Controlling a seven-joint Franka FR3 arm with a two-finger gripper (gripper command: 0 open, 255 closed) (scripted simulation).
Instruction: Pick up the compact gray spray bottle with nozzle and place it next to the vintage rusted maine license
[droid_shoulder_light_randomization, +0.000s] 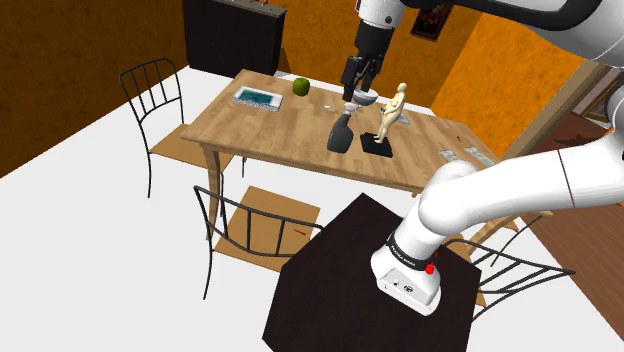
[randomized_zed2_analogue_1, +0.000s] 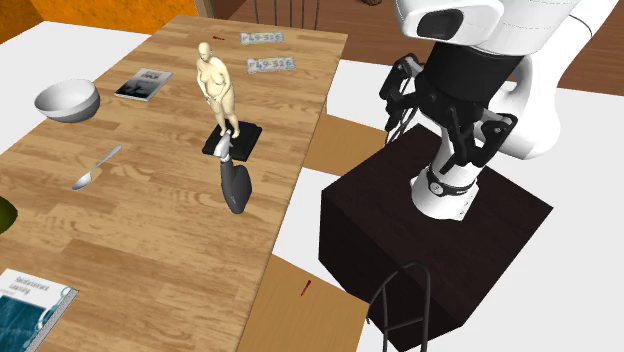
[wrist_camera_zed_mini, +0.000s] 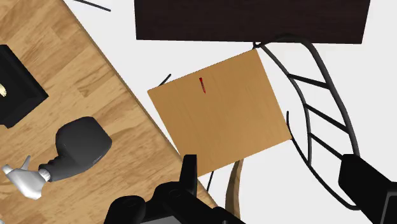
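The dark grey spray bottle (droid_shoulder_light_randomization: 340, 135) (randomized_zed2_analogue_1: 236, 186) with a pale nozzle stands on the wooden table (droid_shoulder_light_randomization: 260, 130), just in front of a tan figurine's black base (droid_shoulder_light_randomization: 377, 144). My gripper (droid_shoulder_light_randomization: 355, 92) hangs high above the table near the bottle, open and holding nothing. In the wrist view the gripper (wrist_camera_zed_mini: 277, 181) looks down past the table's edge onto a chair seat (wrist_camera_zed_mini: 219, 121), and the bottle (wrist_camera_zed_mini: 76, 149) lies off to one side of the fingers, apart from them. Two small license plates (droid_shoulder_light_randomization: 462, 154) (randomized_zed2_analogue_1: 268, 64) lie at the table's far end.
A grey bowl (randomized_zed2_analogue_1: 68, 100), a spoon (randomized_zed2_analogue_1: 95, 168), two books (randomized_zed2_analogue_1: 143, 84) (droid_shoulder_light_randomization: 257, 97) and a green apple (droid_shoulder_light_randomization: 300, 87) share the table. The figurine (randomized_zed2_analogue_1: 213, 80) stands between the bottle and the plates. Wire-backed chairs (droid_shoulder_light_randomization: 255, 225) flank the table, next to the black stand (droid_shoulder_light_randomization: 350, 280).
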